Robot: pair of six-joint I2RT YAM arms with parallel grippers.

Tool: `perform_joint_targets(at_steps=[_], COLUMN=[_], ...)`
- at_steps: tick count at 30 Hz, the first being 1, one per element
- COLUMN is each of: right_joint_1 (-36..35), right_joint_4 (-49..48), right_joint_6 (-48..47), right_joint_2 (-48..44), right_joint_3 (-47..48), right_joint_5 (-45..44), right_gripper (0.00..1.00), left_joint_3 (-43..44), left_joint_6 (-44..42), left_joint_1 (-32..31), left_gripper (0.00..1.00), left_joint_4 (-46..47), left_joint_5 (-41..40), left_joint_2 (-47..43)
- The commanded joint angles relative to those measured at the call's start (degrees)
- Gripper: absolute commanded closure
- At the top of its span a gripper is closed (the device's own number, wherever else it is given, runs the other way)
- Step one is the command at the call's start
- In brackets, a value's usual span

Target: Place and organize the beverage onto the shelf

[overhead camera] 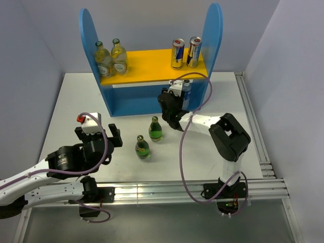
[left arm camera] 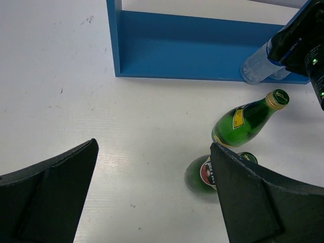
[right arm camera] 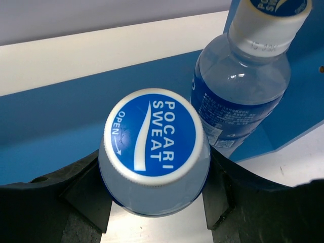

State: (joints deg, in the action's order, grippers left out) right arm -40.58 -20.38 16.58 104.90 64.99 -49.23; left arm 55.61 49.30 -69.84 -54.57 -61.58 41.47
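Right fingers (right arm camera: pixel 154 195) clamped on a Pocari Sweat bottle (right arm camera: pixel 152 134), upright, at the near edge of the shelf (overhead camera: pixel 136 104) base, right end. It's just beside a second Pocari bottle (right arm camera: pixel 243 86) (can't tell if the held one is set down). Left fingers (left arm camera: pixel 154 152) wide open, empty, over the desk (left arm camera: pixel 76 76) near left. Two green bottles (overhead camera: pixel 155 129) stand on the desk, on the near side of the shelf.

Blue shelf's (overhead camera: pixel 134 105) yellow board (overhead camera: pixel 149 66) holds two pale bottles (overhead camera: pixel 104 61), two cans (overhead camera: pixel 177 53); a Pocari Sweat bottle (right arm camera: pixel 153 135) stands at its base, green bottles (overhead camera: pixel 155 130) in front.
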Motion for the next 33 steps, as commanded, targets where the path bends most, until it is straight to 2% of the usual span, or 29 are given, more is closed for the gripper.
perform_joint_targets(at_steps=[1,11,17,20,21,22,23,24,27,33], right_joint_1=[0.59,1.29,1.55,1.73,1.73,1.73,1.73,1.64,1.64,1.64], right_joint_4=[-14.5,-22.95,-17.33,-14.43,-13.73,-13.46,-12.59,-11.97,-10.82,-9.24], right_joint_6=[0.83,-4.0,-1.91,-1.02,-0.76,-0.76,-0.67,-0.5,-0.41,0.82], right_joint_2=[-1.28,3.38,5.4,6.28,6.45,6.46,6.63,6.8,6.9,5.14], right_joint_3=[-0.3,1.97,4.96,6.9,6.99,7.16,7.43,7.78,8.66,7.87], right_joint_5=[-4.99,-7.63,-8.34,-8.25,-8.33,-8.25,-8.25,-8.25,-8.42,-7.9], right_gripper=[1.0,1.0,1.0,0.53,0.29,0.24,0.11,0.07,0.05,0.05], left_joint_3=[0.99,1.07,1.07,0.99,0.9,0.99,1.07,0.99,0.99,0.9], left_joint_6=[1.06,1.15,1.15,0.89,0.89,0.97,1.06,1.15,1.15,0.89], left_joint_1=[-0.38,-0.38,-0.38,-0.38,-0.38,-0.38,-0.38,-0.38,-0.38,-0.38], left_gripper=[0.01,0.01,0.01,0.01,0.01,0.01,0.01,0.01,0.01,0.01], left_joint_4=[-0.19,-0.28,-0.28,-0.19,-0.1,-0.19,-0.28,-0.28,-0.45,-0.02], left_joint_5=[-1.0,-1.0,-1.0,-0.82,-0.91,-0.82,-0.91,-0.91,-1.0,-0.82], left_joint_2=[0.19,0.36,0.27,0.1,0.01,0.1,0.01,0.18,0.1,-0.08])
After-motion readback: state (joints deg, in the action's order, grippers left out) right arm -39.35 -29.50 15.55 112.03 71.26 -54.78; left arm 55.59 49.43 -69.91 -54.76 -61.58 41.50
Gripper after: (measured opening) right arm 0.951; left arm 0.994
